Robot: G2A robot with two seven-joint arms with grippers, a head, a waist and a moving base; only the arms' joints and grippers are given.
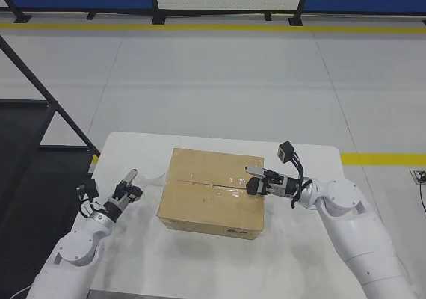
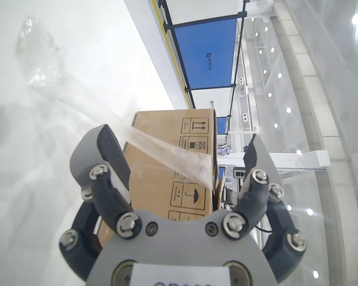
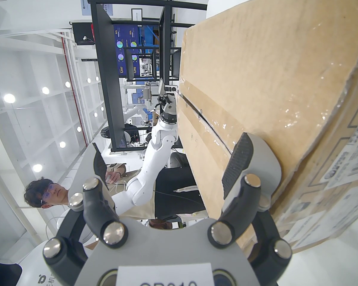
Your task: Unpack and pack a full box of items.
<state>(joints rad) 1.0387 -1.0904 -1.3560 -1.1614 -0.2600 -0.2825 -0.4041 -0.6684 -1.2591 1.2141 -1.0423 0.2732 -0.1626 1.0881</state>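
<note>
Your cardboard box sits near the middle of the white table. Its two top flaps meet along a seam, so you cannot see what it holds. Bits of clear tape residue glint along that seam. A loose strip of clear tape runs from the top edge of the box's left end out past the left pincer. Beyond it, a crumpled bit of clear film lies on the table. Your left pincer hangs just beside that end of the box, released, its fingers spread and gripping nothing. Your right pincer is over the box's right end, also released, with one finger lying on the top flap near the seam.
</note>
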